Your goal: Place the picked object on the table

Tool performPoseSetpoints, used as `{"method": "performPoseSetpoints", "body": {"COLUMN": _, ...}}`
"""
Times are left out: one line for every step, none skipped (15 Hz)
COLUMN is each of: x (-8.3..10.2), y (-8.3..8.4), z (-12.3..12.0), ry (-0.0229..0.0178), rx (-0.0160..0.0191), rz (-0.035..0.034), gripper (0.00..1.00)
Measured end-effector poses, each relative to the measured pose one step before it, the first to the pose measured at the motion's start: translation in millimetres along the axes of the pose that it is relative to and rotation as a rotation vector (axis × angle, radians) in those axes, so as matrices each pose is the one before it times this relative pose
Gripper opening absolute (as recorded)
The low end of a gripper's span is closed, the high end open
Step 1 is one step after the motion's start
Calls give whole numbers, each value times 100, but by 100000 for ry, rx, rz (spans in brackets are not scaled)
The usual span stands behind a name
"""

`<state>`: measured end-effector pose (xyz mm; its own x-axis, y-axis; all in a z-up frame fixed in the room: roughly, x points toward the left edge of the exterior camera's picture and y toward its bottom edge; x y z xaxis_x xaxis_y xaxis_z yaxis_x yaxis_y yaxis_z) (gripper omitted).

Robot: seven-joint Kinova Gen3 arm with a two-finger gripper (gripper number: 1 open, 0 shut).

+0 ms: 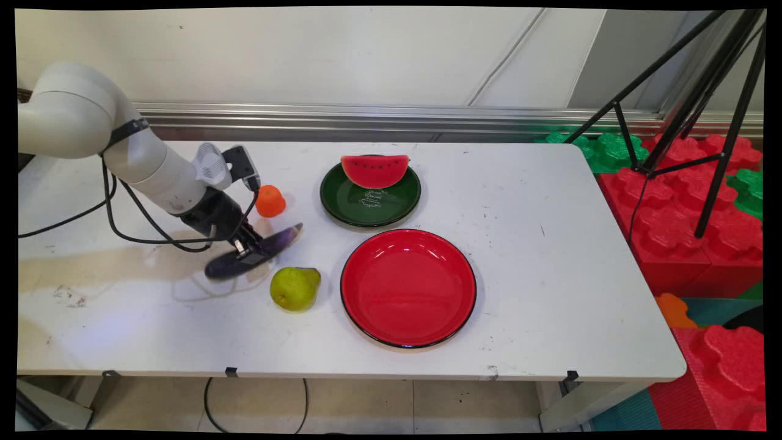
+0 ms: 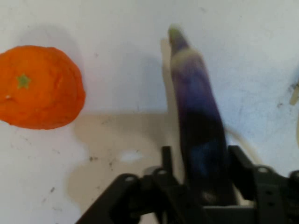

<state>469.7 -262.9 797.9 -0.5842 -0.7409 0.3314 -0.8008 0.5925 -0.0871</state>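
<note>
My gripper [image 1: 247, 247] is shut on a long purple eggplant [image 1: 256, 253], gripped near its middle and held just above the table. In the hand view the eggplant [image 2: 198, 121] runs up from between the fingers [image 2: 240, 161], its pale green tip pointing away. An orange [image 1: 269, 201] sits just behind the gripper, and the orange [image 2: 39, 86] fills the left of the hand view. A green-yellow pear [image 1: 295, 288] lies close in front of the eggplant.
A red plate [image 1: 408, 287] lies right of the pear. Behind it a dark green plate [image 1: 370, 203] carries a watermelon slice [image 1: 374, 170]. Black cables hang from the arm at the left. A tripod and red and green foam blocks stand beyond the table's right edge.
</note>
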Motion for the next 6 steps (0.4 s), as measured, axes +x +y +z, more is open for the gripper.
{"method": "performPoseSetpoints", "body": {"x": -64, "y": -65, "z": -33, "ry": 364, "rx": 295, "rz": -27, "gripper": 100}}
{"method": "performPoseSetpoints", "body": {"x": -70, "y": -83, "z": -118, "ry": 460, "rx": 247, "rz": 187, "gripper": 100}}
{"method": "performPoseSetpoints", "body": {"x": -38, "y": -79, "z": -168, "ry": 498, "rx": 73, "rz": 459, "gripper": 100}}
{"method": "performPoseSetpoints", "body": {"x": -44, "y": -68, "z": -162, "ry": 379, "rx": 31, "rz": 509, "gripper": 100}}
{"method": "performPoseSetpoints", "body": {"x": -4, "y": -61, "z": -146, "ry": 308, "rx": -9, "rz": 428, "gripper": 100}}
{"method": "performPoseSetpoints", "body": {"x": 14, "y": -100, "z": -237, "ry": 414, "rx": -25, "rz": 889, "gripper": 100}}
